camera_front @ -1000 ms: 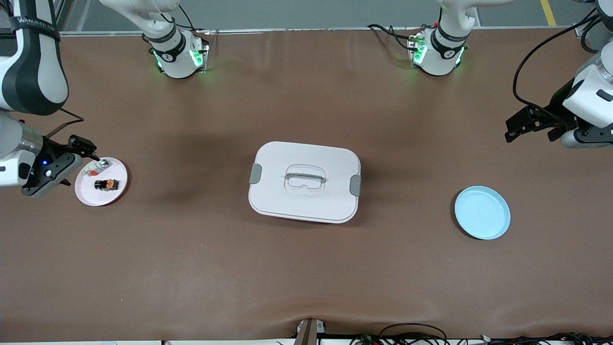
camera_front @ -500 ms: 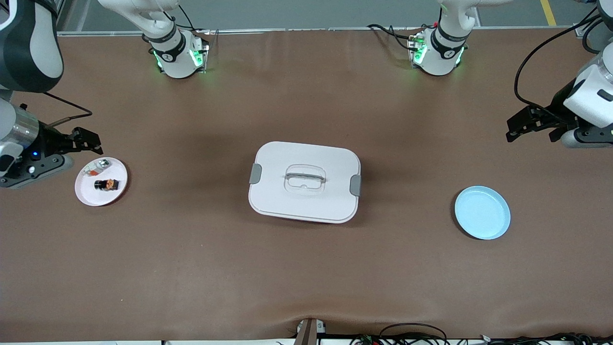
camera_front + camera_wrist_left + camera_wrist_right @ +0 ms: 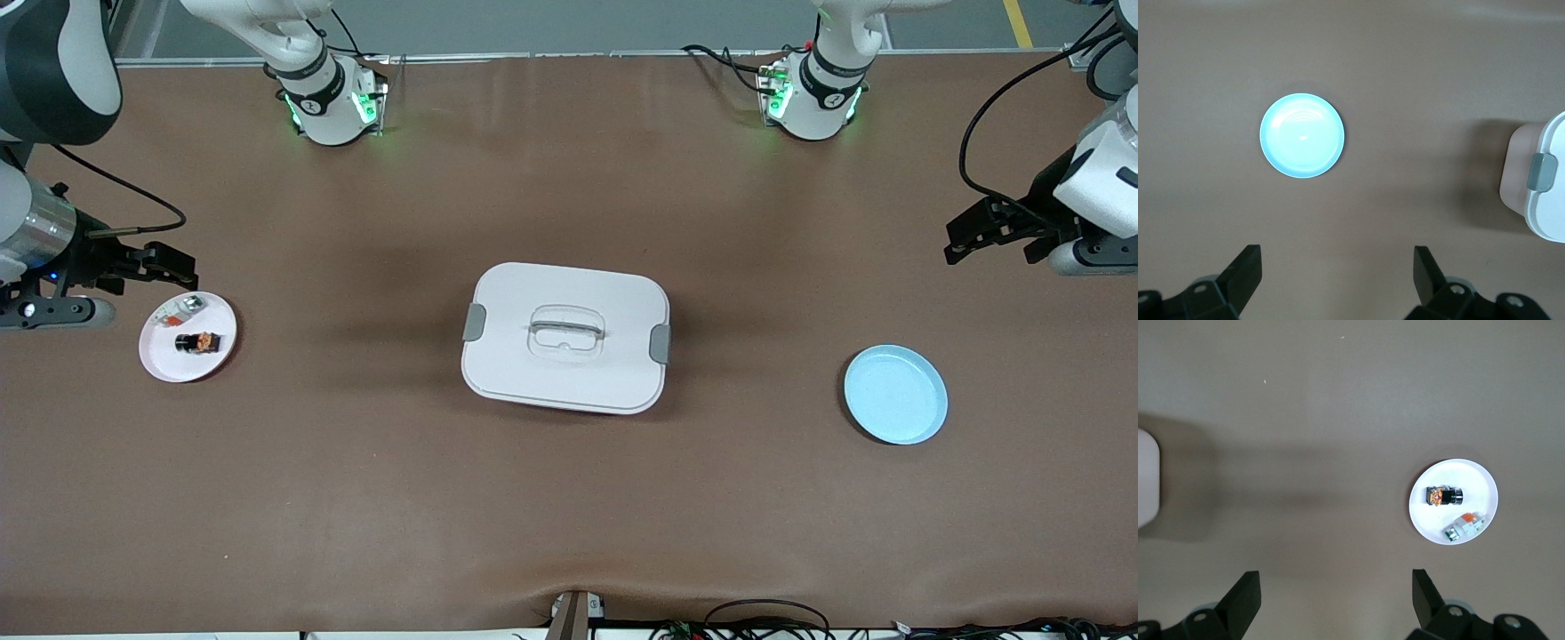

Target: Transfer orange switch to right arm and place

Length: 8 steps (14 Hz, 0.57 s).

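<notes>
Right gripper: up in the air at the right arm's end of the table, just off the rim of the white plate, its two black fingers spread wide with nothing between them and touching nothing.
Left gripper: hanging over bare table at the left arm's end, jaws likewise spread wide and empty; this arm waits.
Orange switch: lying on its side on the white plate, a tiny black block with orange on one end, on the part of the plate nearer the front camera. No gripper touches it.
Other piece on the plate: a small silver-white part with a red-orange bit, just beside the switch and farther from the front camera, the two apart.
Blue plate: near the left arm's end of the table, nothing on it; it shows whole in the left wrist view.
White box: mid-table between the two plates, lid on, grey clasp at each short end, handle recessed in the top.
Cut off: both wrist views catch only the tips of their own fingers at the frame edge. The box shows only as an edge in each wrist view.
Hard to make out: the markings on the switch and the form of the silver-white part.
</notes>
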Available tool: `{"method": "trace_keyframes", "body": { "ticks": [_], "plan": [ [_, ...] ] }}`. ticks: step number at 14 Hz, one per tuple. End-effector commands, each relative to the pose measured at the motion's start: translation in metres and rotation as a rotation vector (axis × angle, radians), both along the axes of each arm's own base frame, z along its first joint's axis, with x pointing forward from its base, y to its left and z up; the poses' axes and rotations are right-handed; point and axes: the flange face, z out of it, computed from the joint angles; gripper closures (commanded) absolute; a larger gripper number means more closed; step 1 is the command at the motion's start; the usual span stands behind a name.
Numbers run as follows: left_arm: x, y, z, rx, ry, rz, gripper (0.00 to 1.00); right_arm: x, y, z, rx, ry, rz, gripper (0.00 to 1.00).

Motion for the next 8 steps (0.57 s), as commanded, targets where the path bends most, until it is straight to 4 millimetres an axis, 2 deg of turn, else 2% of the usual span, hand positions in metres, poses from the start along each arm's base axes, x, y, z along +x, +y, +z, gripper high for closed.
{"method": "trace_keyframes", "body": {
  "ticks": [1,3,5,8],
  "plan": [
    [0.0,0.003,0.001,0.011,-0.006,-0.018,0.0,0.004,0.004,0.019,-0.02,-0.024,-0.047,0.0],
    [0.0,0.003,0.0,0.011,-0.003,-0.016,0.0,0.005,0.005,0.028,-0.017,-0.047,-0.047,0.0],
    [0.0,0.003,0.0,0.01,-0.001,-0.016,0.0,0.007,0.009,0.051,-0.003,-0.09,-0.042,0.0],
    [0.002,0.003,-0.005,0.014,0.008,-0.019,0.0,0.005,0.006,0.059,0.006,-0.096,-0.047,0.0]
  ]
}}
